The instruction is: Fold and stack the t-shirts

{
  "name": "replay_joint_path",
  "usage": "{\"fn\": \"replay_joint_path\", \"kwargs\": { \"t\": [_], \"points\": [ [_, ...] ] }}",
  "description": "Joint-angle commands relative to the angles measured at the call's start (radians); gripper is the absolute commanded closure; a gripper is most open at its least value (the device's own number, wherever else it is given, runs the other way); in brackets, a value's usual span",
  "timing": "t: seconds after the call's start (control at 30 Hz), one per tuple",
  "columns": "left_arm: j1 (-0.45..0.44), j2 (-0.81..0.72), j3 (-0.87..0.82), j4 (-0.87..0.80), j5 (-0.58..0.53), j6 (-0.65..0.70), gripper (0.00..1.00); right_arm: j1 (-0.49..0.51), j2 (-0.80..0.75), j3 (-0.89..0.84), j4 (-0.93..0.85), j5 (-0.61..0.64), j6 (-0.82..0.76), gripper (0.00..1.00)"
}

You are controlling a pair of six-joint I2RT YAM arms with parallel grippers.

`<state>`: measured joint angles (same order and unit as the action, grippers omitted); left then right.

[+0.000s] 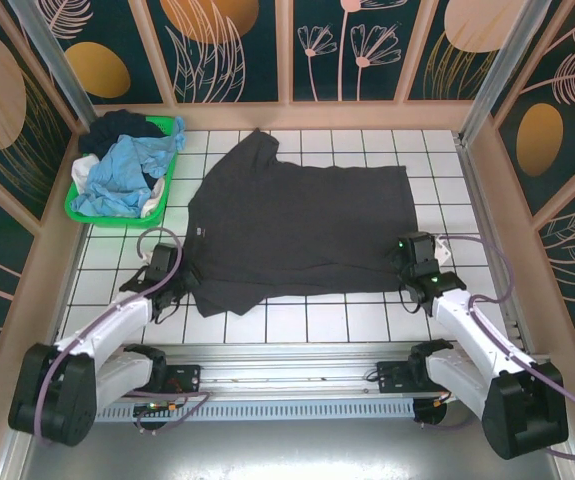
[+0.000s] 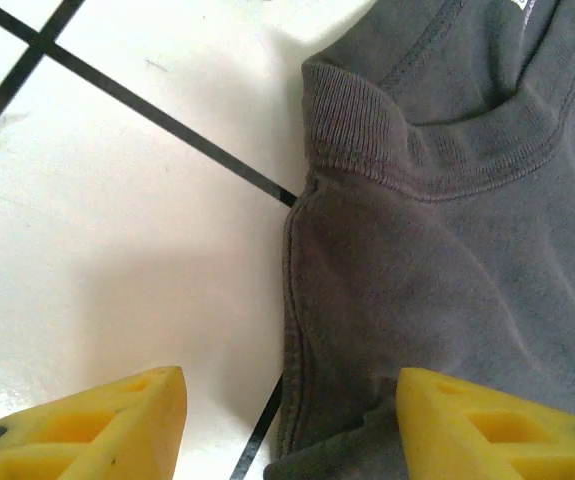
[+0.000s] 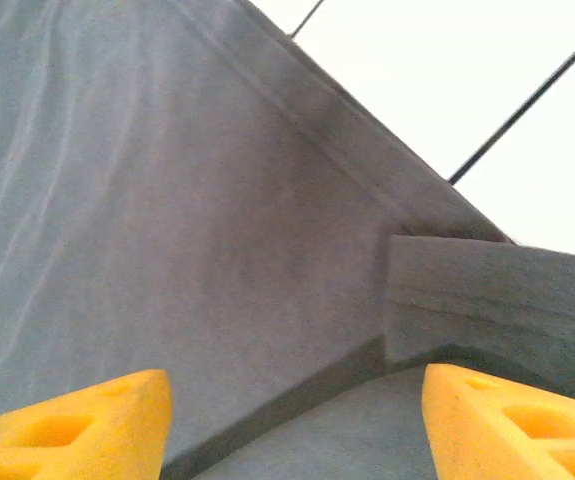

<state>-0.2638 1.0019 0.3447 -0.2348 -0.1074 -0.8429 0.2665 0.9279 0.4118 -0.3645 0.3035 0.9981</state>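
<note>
A large charcoal-grey t-shirt [image 1: 307,225] lies spread flat on the white gridded table [image 1: 437,160], collar toward the left. My left gripper [image 1: 172,275] hovers at its near-left edge beside the ribbed collar [image 2: 467,140], open, with the shirt's seam edge [image 2: 297,300] lying between the yellow fingertips [image 2: 117,420]. My right gripper [image 1: 414,262] is over the near-right hem corner, open, above grey cloth [image 3: 167,200] where a small flap [image 3: 487,290] is turned over. Light blue [image 1: 117,175], dark navy [image 1: 122,128] and white [image 1: 84,172] shirts are heaped in the basket.
The bright green plastic basket [image 1: 117,217] stands at the far left against the wall. Wooden walls with patterned panels [image 1: 497,200] fence the table on three sides. A metal rail [image 1: 287,375] with both arm bases runs along the near edge.
</note>
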Motion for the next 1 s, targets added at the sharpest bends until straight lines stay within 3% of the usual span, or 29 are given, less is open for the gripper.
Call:
{"fn": "replay_joint_path", "kwargs": {
  "t": [0.0,0.2,0.47,0.7,0.97],
  "points": [
    [-0.004,0.011,-0.032,0.037,0.043,-0.028,0.41,-0.016,-0.03,-0.036,-0.065,0.091,0.097,0.29],
    [-0.004,0.087,-0.03,0.129,0.072,-0.006,0.44,-0.036,-0.077,-0.037,-0.111,0.079,0.101,0.25],
    [-0.004,0.105,-0.003,0.143,0.116,0.014,0.75,-0.047,-0.034,0.014,-0.261,0.055,0.216,0.16],
    [-0.004,0.045,-0.019,0.133,0.139,0.001,0.89,-0.051,-0.003,0.025,-0.268,-0.025,0.226,0.12],
    [-0.004,-0.043,0.059,-0.016,0.126,0.034,0.89,-0.08,-0.003,-0.023,-0.164,-0.088,0.167,0.19]
  ]
}}
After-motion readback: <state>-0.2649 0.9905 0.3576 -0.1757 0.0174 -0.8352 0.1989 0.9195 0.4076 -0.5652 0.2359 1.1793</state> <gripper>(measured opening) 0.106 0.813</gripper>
